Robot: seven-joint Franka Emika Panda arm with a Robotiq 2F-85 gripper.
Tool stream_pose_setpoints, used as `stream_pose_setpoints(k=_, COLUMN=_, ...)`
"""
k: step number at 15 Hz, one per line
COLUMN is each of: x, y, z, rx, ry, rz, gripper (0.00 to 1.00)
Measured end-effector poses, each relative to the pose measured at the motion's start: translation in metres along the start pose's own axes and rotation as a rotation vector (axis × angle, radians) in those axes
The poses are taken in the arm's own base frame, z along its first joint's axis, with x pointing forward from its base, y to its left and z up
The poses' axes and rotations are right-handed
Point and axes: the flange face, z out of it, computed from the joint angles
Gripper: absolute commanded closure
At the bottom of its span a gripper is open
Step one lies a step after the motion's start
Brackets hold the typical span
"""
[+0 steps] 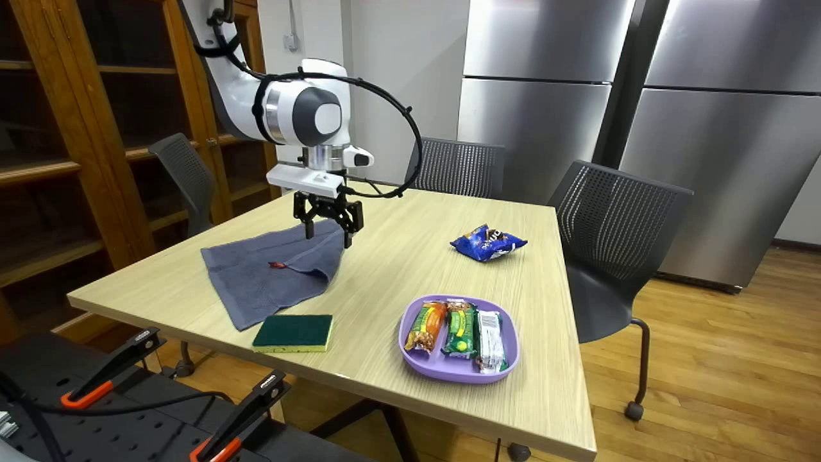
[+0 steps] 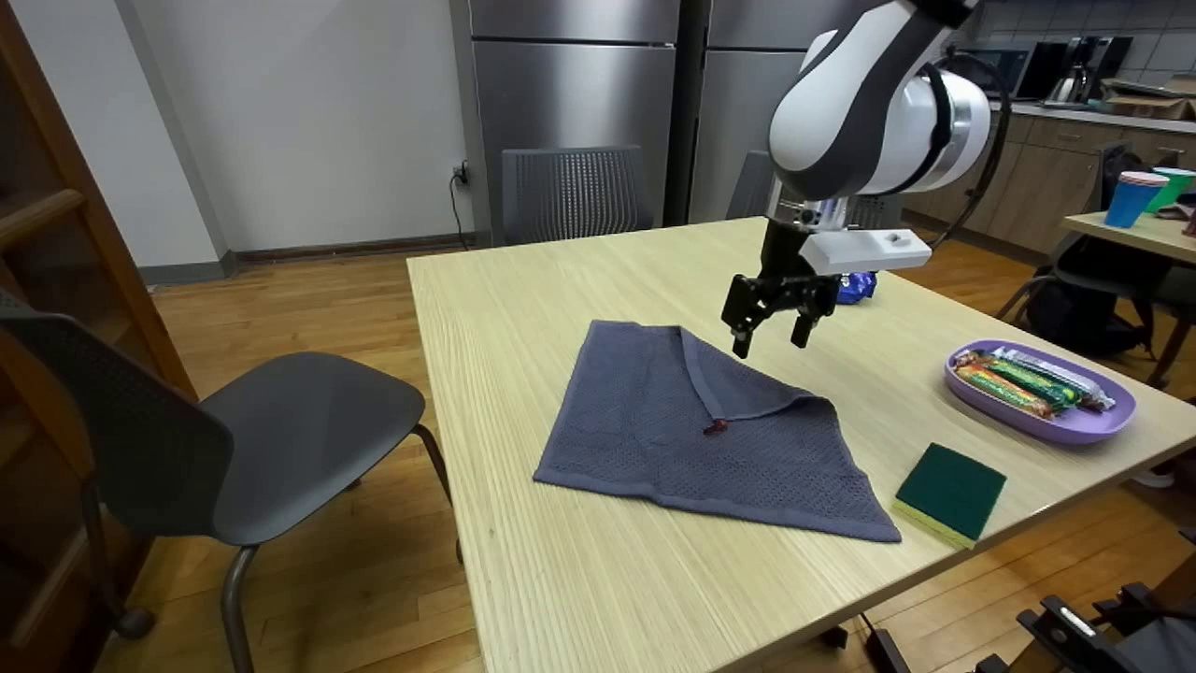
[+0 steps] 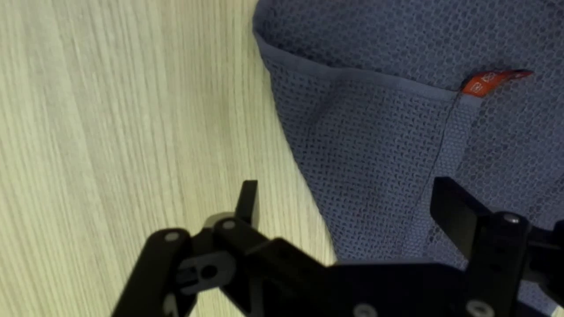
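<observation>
Grey-blue honeycomb-patterned towel [image 3: 383,136], black claw [image 2: 772,339]

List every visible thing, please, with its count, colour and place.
Table: 1, pale wood, centre.
Towel: 1, blue-grey, on the table.
Tag: 1, red, on the towel's corner.
Sponge: 1, green, yellow, beside the towel.
Plate: 1, purple, on the table.
Bars: 3 or more, orange, green, white, on the plate.
Bag: 1, blue, on the table.
Chairs: 3 or more, dark grey, around the table.
Fridges: 2, silver, behind the table.
Cabinet: 1, brown, beside the table.
Clamps: 2 or more, black, orange, by the table.
Cups: 2 or more, blue, green, background.
Counter: 1, brown, background.
Arm: 1, white, grey, over the table.
End effector: 1, black, open, over the towel's edge.
</observation>
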Motion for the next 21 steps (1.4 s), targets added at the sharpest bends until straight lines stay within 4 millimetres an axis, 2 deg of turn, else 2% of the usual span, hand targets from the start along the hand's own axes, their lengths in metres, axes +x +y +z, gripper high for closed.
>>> stream_pose_setpoints(k=6, x=0.017, y=-0.016, z=0.001, rx=-0.002, ry=0.034, rz=0.078, gripper=0.0)
stream_pose_setpoints(k=21, x=0.057, y=-0.027, z=0.022, rx=-0.015, ry=0.073, rz=0.177, gripper=0.0)
